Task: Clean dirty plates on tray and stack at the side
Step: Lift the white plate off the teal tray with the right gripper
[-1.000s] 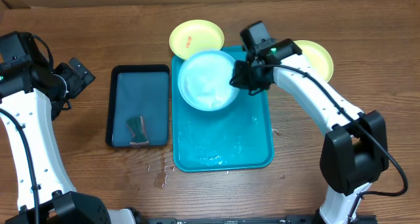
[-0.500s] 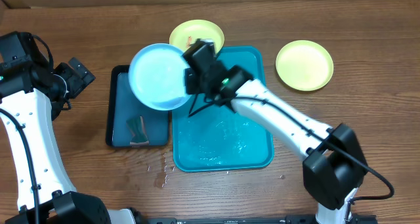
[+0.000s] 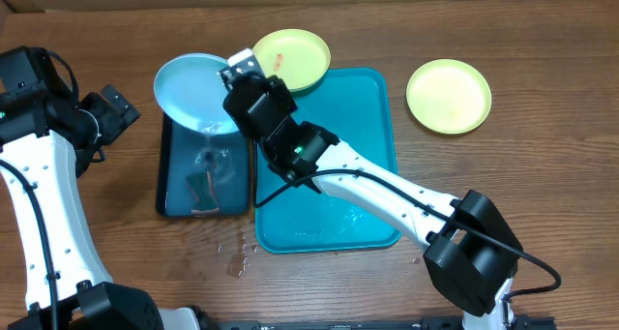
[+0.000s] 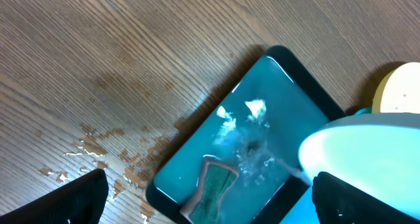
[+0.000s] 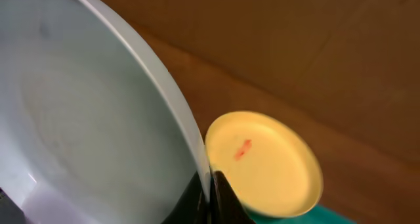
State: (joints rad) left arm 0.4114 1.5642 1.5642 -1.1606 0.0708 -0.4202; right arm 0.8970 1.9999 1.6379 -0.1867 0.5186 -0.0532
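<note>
On the wooden surface (image 3: 542, 204) we see the right tool (image 5: 210, 196) clenched on the blue plate (image 3: 193, 93) rim, plate tilted over the dark tray (image 3: 162, 165) (water spilling off), left of the teal tray (image 3: 372, 127), the released left tool (image 3: 114, 115) nearer.

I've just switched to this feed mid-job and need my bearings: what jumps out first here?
The light blue plate stands out first. The right arm holds it tilted over the dark navy tray, jaws shut on its rim, and water is splashing into that tray. Next come the yellow plate with a red smear at the teal tray's far edge, and a clean-looking yellow plate alone on the table to the right.
</note>
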